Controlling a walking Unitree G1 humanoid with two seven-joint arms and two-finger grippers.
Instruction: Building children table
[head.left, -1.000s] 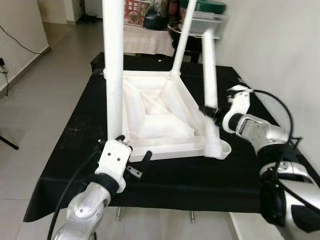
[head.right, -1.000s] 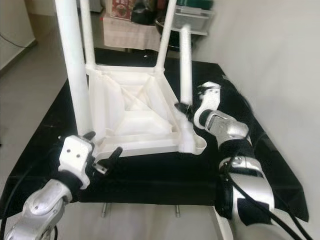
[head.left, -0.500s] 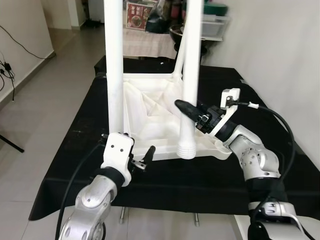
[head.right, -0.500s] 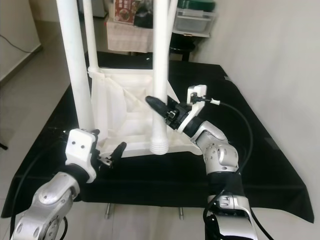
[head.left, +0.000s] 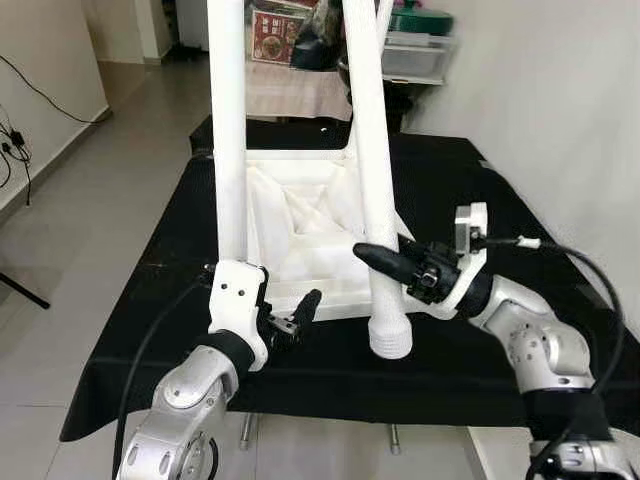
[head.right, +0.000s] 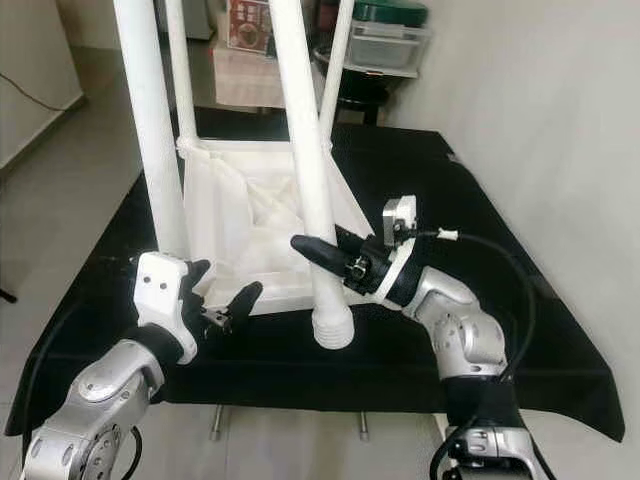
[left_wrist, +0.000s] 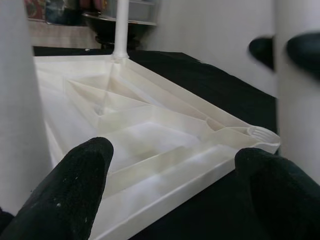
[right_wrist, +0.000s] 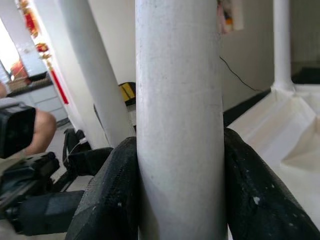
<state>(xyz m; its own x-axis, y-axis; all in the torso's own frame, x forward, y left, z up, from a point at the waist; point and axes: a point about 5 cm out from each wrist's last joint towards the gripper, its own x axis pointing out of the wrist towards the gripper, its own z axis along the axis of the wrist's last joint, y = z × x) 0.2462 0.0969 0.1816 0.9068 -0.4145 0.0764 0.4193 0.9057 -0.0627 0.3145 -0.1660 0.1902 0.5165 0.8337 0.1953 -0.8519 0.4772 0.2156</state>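
One loose leg, three fitted ones on the upturned tabletop (head.left: 300, 215).
The loose table leg (head.left: 372, 190) is clamped by the right gripper (head.left: 385, 265) at frame centre; the left gripper (head.left: 290, 318) is spread wide at the tabletop's near edge.

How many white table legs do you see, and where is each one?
4. Three stand on the upturned tabletop: near-left, far-left and far-right corners. The fourth leg is in the right tool, off its corner.

Cloth: black sheet (head.left: 440, 180), spread over the work surface, hanging at the near edge.
Floor: pale tiles (head.left: 90, 200), left and near.
Wall: plain white wall (head.left: 560, 90), right.
Cable: dark cord (head.left: 45, 92) on the left wall; more cords (head.left: 8, 150) below it.
Far end: patterned cloth (head.left: 285, 85); clear bin (head.left: 415, 55); dark bowl (head.right: 345, 60).
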